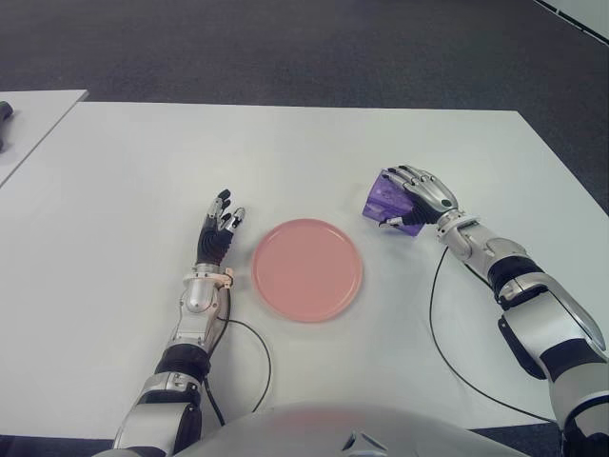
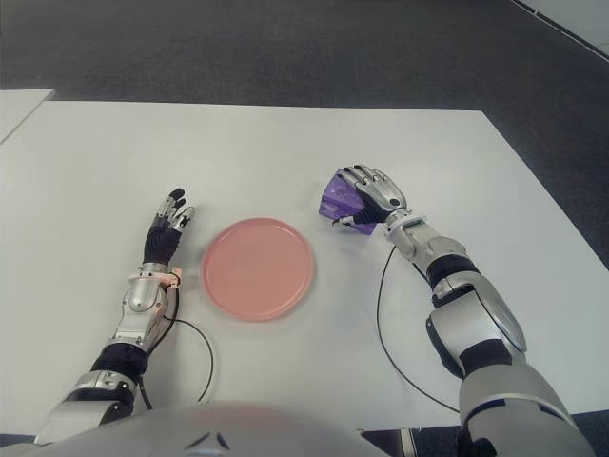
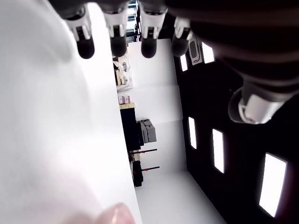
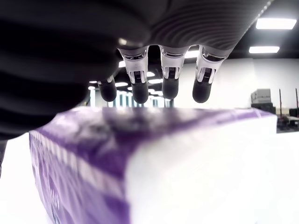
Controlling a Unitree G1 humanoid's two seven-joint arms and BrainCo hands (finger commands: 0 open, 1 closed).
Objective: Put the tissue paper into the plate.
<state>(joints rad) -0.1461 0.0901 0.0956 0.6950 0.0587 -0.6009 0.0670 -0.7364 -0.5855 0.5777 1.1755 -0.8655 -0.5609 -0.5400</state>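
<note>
The tissue paper is a purple and white pack (image 1: 383, 202) on the white table (image 1: 304, 143), just right of the pink plate (image 1: 306, 269). My right hand (image 1: 415, 197) covers the pack from the right. Its fingers (image 4: 140, 88) are spread open over the pack, and the thumb is held open by its near side. The right wrist view shows the pack (image 4: 140, 163) filling the space under the palm. The plate holds nothing. My left hand (image 1: 219, 228) shows left of the plate with straight fingers (image 3: 117, 44) holding nothing.
A second white table edge (image 1: 38, 119) shows at the far left with a dark object (image 1: 5, 112) on it. Black cables (image 1: 252, 357) trail from both wrists across the table toward me. Dark carpet lies beyond the far edge.
</note>
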